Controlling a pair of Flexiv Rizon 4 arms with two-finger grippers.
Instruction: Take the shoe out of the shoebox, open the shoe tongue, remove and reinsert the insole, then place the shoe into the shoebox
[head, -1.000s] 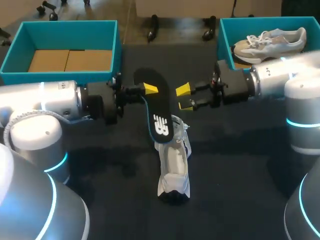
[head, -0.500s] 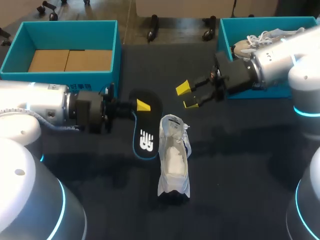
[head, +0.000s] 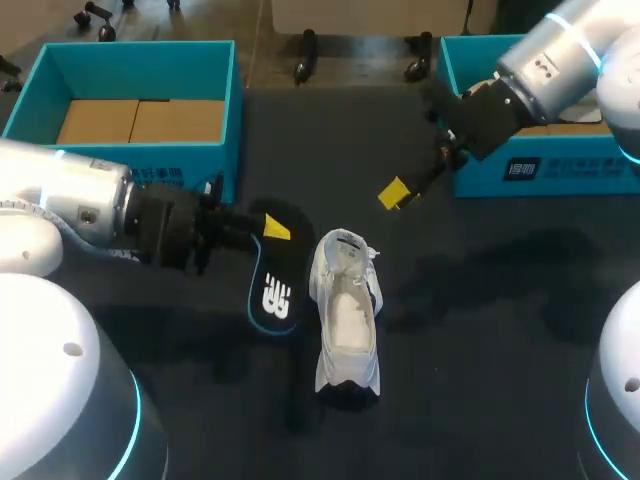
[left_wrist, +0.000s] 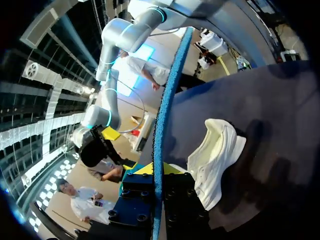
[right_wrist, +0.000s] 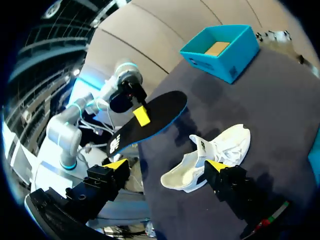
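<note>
Change: the insole (head: 277, 268) has come down from above the shoe (head: 346, 325) to its left side; the right tool (head: 396, 193) has drawn back toward the right box (head: 575, 172).
Left tool (head: 268, 227): clamped on the insole's far end.
Insole: just left of the shoe, its long axis nearly parallel to the shoe's; whether it touches the surface (head: 480, 300) I cannot tell.
Shoe: mid-surface, opening up.
Right tool: fingers apart, empty, well apart from the shoe.
Next: likely the right tool comes down toward the shoe while the left arm holds the insole beside it.
</note>
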